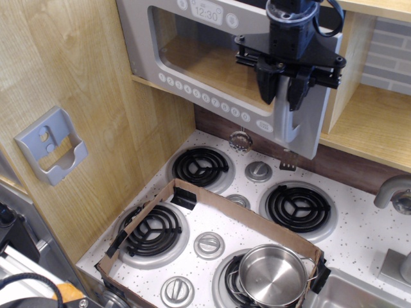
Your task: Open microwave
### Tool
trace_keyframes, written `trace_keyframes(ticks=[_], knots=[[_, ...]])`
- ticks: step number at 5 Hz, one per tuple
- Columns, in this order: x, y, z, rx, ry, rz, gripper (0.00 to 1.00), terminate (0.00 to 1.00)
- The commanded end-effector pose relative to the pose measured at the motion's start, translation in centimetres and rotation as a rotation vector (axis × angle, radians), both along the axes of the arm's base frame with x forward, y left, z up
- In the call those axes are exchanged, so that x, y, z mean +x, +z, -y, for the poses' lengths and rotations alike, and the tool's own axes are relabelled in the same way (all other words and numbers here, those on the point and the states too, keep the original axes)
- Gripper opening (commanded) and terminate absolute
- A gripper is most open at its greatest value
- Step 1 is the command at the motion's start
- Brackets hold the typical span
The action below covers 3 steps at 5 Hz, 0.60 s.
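The grey toy microwave sits on a wooden shelf at the top. It has a wide clear door window, a row of round white buttons and a 12:30 clock label. Its door stands swung partly out, with the right edge away from the body. My black gripper reaches down from above at the door's right side. Its fingers are closed around the chunky grey vertical handle, whose lower end shows below them.
A small grey wall bracket hangs on the left wooden panel. Below is a stove top with four black burners, a cardboard frame and a steel pot. Utensils hang under the shelf. A faucet is at right.
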<state>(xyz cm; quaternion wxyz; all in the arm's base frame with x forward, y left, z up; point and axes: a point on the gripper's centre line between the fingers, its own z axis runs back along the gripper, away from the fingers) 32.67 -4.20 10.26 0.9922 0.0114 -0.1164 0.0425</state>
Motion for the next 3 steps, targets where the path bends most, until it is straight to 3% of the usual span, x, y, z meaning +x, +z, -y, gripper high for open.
trace_keyframes(ticks=[1,3], knots=[[-0.9,2.3,1.3,-0.015,0.039,0.046,1.0,0.0],[-4.4,0.6,5.3,-0.05,0.051,0.066,1.0,0.0]])
